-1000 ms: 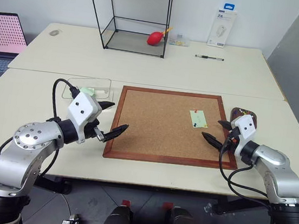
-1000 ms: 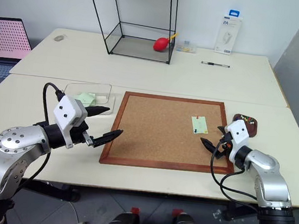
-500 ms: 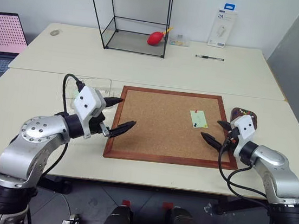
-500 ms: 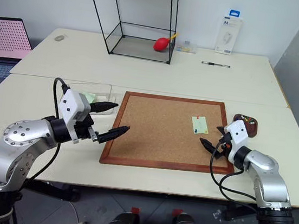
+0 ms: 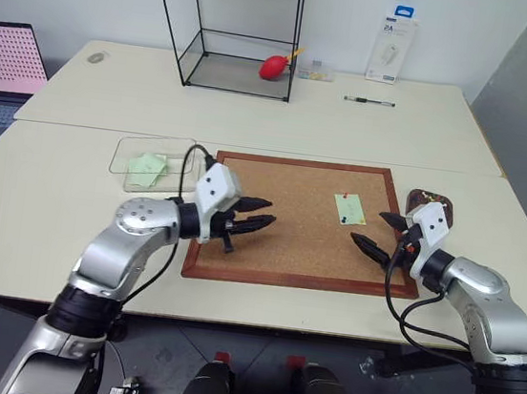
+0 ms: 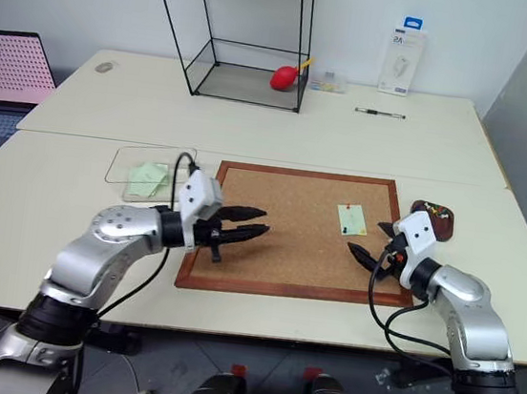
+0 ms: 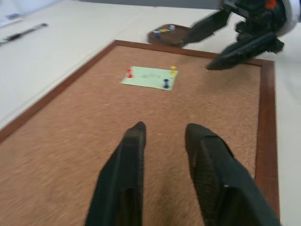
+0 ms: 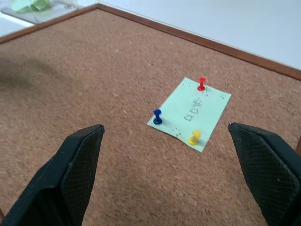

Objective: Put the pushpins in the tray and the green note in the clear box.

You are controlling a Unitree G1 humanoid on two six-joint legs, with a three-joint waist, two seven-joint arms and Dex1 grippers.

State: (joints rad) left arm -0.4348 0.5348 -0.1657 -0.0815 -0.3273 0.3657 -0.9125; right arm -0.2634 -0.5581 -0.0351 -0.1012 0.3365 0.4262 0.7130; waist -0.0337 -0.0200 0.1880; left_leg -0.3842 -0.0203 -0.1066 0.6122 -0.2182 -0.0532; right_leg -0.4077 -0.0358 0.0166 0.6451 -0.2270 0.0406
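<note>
Our left gripper (image 5: 260, 213) swings from clear box (image 5: 124, 154) over corkboard (image 5: 286, 248), jaws narrowing, empty. Right gripper (image 5: 378, 230) waits wide beside green note (image 5: 349, 207), three pushpins (image 8: 201, 84) unpulled.

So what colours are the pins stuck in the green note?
Red, blue and yellow, clearest in the right wrist view.

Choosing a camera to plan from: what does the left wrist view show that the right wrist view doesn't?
Left wrist, not right: the tray holding pins, and a pen. Right wrist, not left: a corner of the clear box with green paper inside. Both: the green note pinned to the corkboard by red, blue and yellow pushpins.
</note>
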